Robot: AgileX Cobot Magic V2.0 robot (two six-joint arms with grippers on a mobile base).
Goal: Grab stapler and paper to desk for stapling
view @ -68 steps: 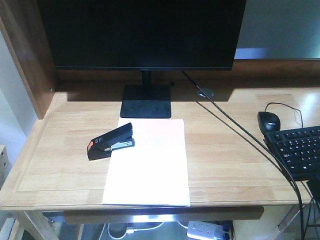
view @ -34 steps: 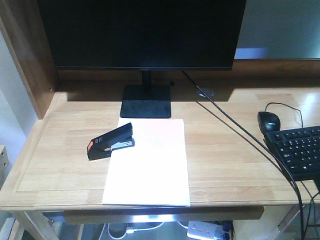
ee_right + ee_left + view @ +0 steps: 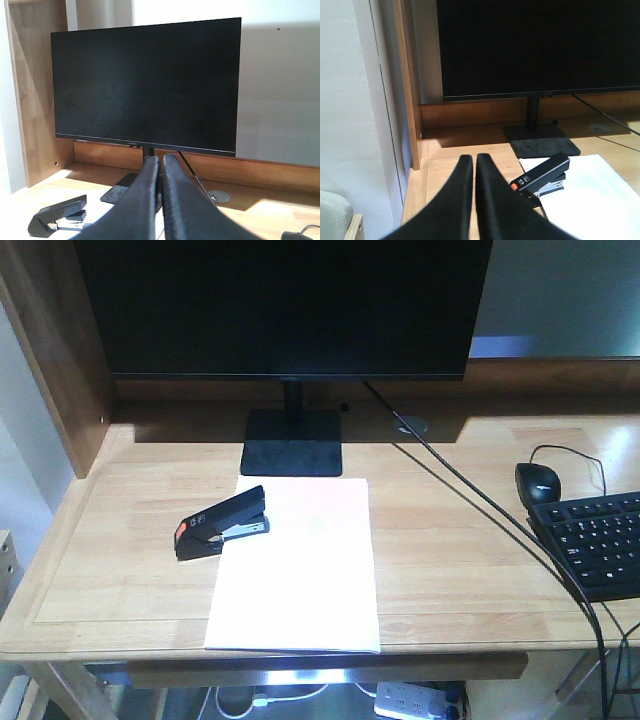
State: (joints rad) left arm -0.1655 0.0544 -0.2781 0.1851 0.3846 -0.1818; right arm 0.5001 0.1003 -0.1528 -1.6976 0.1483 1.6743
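Light-wood desk [image 3: 120, 540] carries white paper [image 3: 300, 570] at centre-front w/ black stapler [image 3: 222, 522] angled across its left edge, nose on the sheet, orange rear end toward the left, just in front of the monitor [image 3: 285, 305] stand base [image 3: 292, 442]. Right of paper: cable [image 3: 470, 495] runs diagonally to the front edge, then mouse [image 3: 537, 483] & keyboard [image 3: 595, 545] at far right. Left gripper [image 3: 470, 162] and right gripper [image 3: 161, 161] both have fingers pressed together, holding nothing, each clear of the stapler.
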